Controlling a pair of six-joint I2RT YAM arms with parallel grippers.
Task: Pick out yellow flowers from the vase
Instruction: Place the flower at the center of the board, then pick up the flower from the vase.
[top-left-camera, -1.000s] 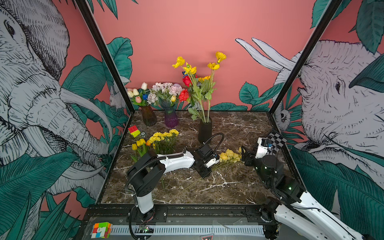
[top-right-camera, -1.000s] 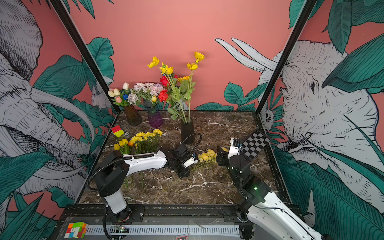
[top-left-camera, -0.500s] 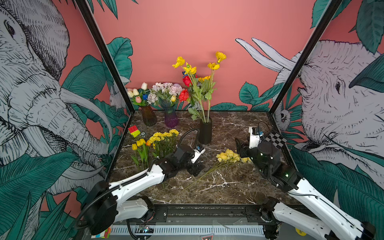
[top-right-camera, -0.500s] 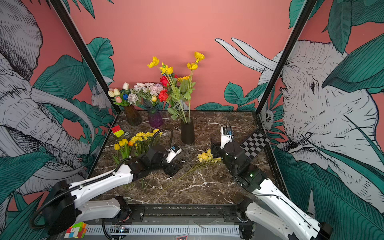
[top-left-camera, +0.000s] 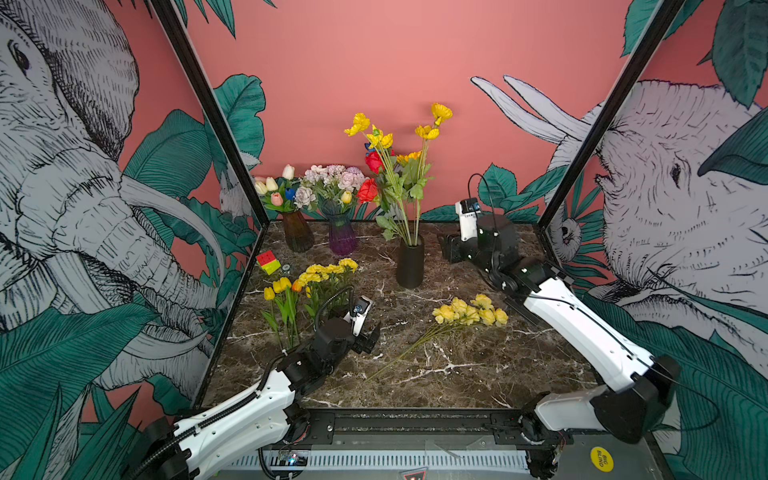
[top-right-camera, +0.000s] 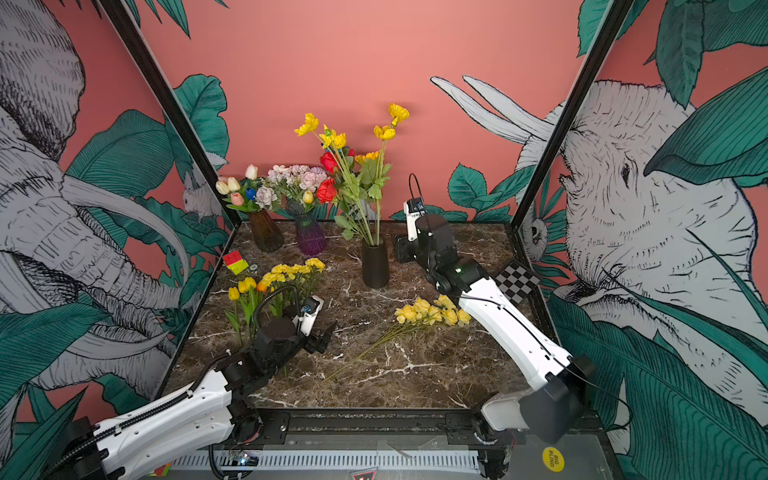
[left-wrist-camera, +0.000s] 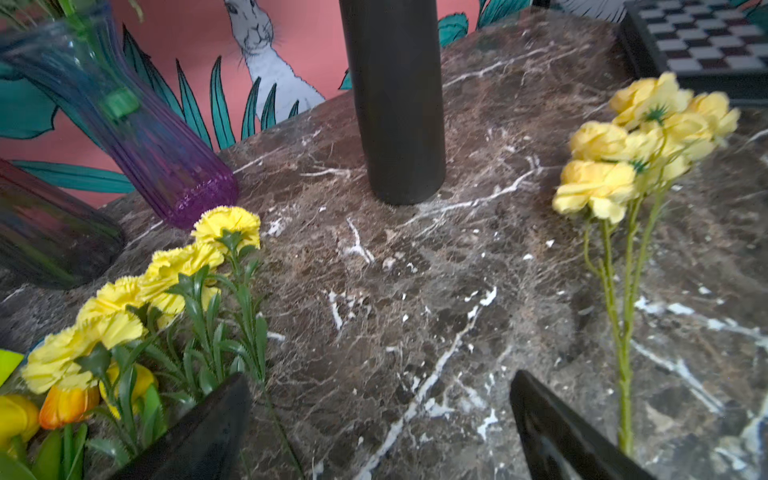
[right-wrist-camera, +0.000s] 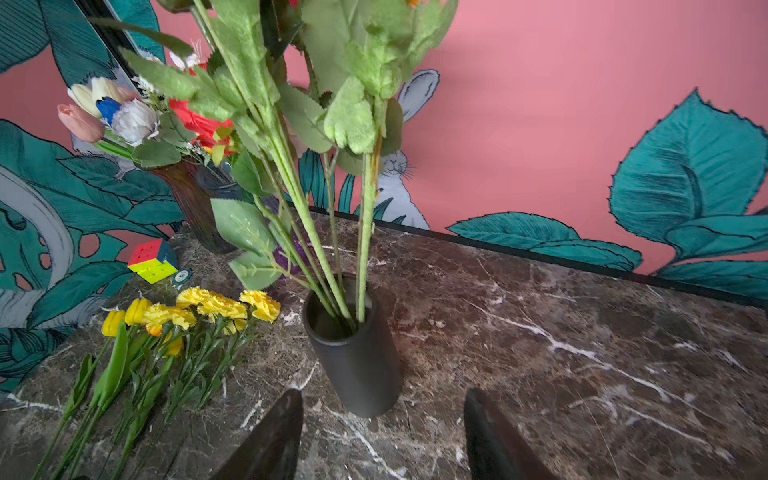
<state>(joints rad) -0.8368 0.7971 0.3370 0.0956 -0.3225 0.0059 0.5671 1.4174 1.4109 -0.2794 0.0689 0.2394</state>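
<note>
The right end effector (top-left-camera: 449, 252), jaws partway apart and empty, faces the black vase (top-left-camera: 409, 262) at its nine o'clock, where yellow flowers (top-left-camera: 424, 132) stand. The left end effector (left-wrist-camera: 380, 374) gapes wide, empty, over the bench (top-left-camera: 457, 374). Approach step, I judge; next, pinch one yellow stem, lift clear.

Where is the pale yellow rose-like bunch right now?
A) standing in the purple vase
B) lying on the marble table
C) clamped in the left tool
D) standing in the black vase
B: the pale yellow bunch lies flat on the marble table, heads and stems alike, apart from the black vase. The left tool is open, with nothing between its jaws.
</note>
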